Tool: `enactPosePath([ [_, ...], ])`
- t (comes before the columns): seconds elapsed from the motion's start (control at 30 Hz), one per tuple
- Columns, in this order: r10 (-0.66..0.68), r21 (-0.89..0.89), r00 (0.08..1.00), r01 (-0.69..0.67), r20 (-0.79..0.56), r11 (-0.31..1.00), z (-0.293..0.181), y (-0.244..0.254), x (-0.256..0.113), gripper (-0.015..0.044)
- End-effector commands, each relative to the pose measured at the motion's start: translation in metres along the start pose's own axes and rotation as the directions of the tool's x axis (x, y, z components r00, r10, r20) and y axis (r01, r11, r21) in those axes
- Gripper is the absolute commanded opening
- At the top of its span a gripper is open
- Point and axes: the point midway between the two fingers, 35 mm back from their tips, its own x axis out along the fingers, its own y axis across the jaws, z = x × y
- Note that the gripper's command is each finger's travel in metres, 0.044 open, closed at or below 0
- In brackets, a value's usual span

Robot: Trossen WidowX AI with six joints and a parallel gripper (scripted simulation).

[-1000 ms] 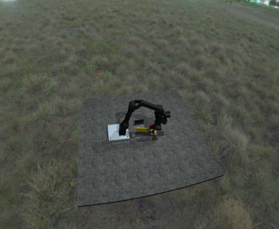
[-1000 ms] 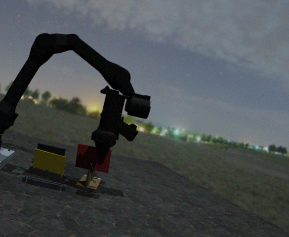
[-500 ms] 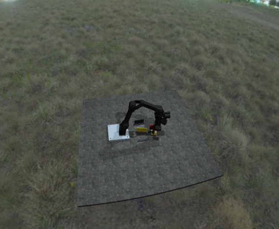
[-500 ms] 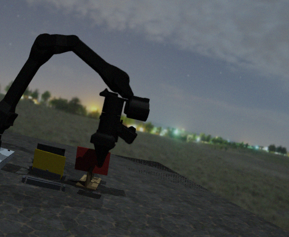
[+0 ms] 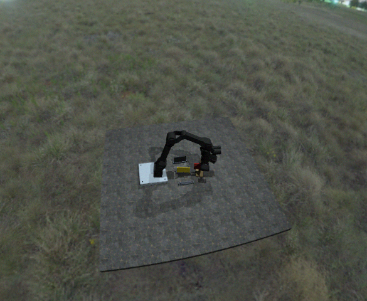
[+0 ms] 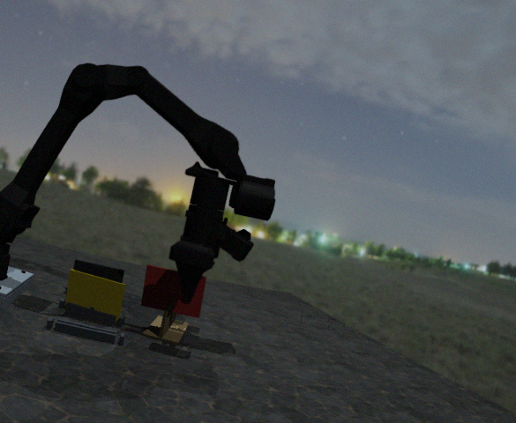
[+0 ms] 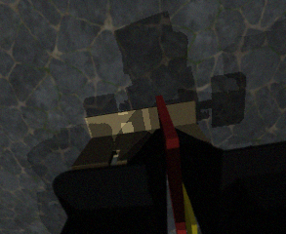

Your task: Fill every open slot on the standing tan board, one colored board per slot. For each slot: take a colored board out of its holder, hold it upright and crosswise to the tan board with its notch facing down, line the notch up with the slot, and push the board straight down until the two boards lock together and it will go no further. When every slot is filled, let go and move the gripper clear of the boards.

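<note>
Clamped nearly shut w/ gripper (image 5: 205, 168) (image 6: 187, 300) (image 7: 165, 134), fingers pointing down, holding red board (image 5: 196, 166) (image 6: 157, 291) (image 7: 173, 161) upright. Seen edge-on in wrist view btwn the dark fingers, in ext. view as a broad face extending past the fingertips on both sides. Below fingertips, at lower edge of red board: upright tan board (image 6: 166, 323), set approx. crosswise to it. Overlapping there in ext. view; can't tell if notch & slot are engaged or how deep. Directly under that, on tan stand (image 5: 200, 174) (image 6: 178, 336) (image 7: 101, 126), low & angled, resting on dark stone-patterned table (image 5: 177, 233) (image 6: 66, 387) (image 7: 35, 39).

Near gripper, twd arm base: yellow board (image 5: 183, 169) (image 6: 94, 293) (image 7: 188, 210) upright in dark holder (image 6: 91, 314); visible as thin strip beside red board in wrist view. Also base-side of gripper, just past yellow board in ext. view: black board (image 5: 179, 158) (image 6: 98, 269), also upright. On opp. side of yellow board, base-side & lower than gripper: low grey holder (image 5: 186, 183) (image 6: 85, 330), flat on table.

Farthest from gripper, at foot of arched black arm (image 5: 194, 138) (image 6: 171, 107): white base plate (image 5: 144, 168) (image 6: 20, 275).
</note>
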Motion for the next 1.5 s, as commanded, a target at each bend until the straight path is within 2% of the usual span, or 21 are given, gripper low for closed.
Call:
enactPosePath([
  [0.0, -0.003, -0.007, 1.000, 0.003, -0.007, 1.000, -0.0009, -0.0002, 0.0015, 0.0000],
  [1.47, -0.003, 0.005, 1.000, 0.003, -0.007, 1.000, 0.0002, -0.0005, 0.0108, 0.0000],
])
